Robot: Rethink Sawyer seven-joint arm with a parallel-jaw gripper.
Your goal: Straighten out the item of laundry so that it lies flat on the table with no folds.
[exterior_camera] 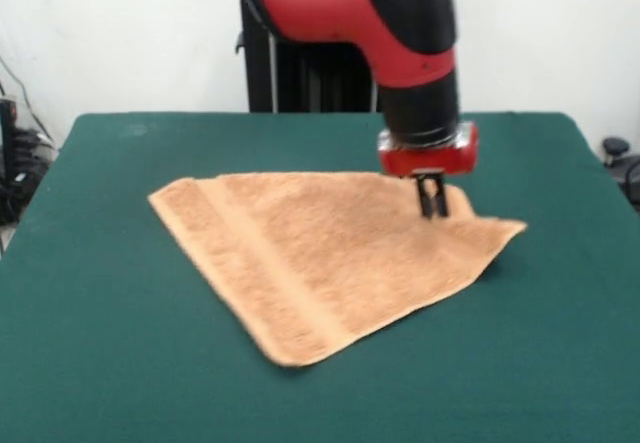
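While the red and black arm (pixel 400 23) reaches down over the green bench (pixel 100 343), its fingers (pixel 432 201) stand close together, pinching the peach towel (pixel 320 253) near its far right edge. Mid-bench, the towel lies folded over (roughly triangular), a woven band (pixel 270 263) running diagonally across it.

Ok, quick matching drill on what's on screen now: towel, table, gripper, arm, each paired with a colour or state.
Things:
1. towel
2. table
3. gripper
4. arm

Descriptions:
A. dark green, spread under everything
B. red and black, coming down from above
C. peach, lying as a rough triangle, one part doubled over
D. dark tips down at the cloth's far right part

Pairs: 1-C, 2-A, 3-D, 4-B
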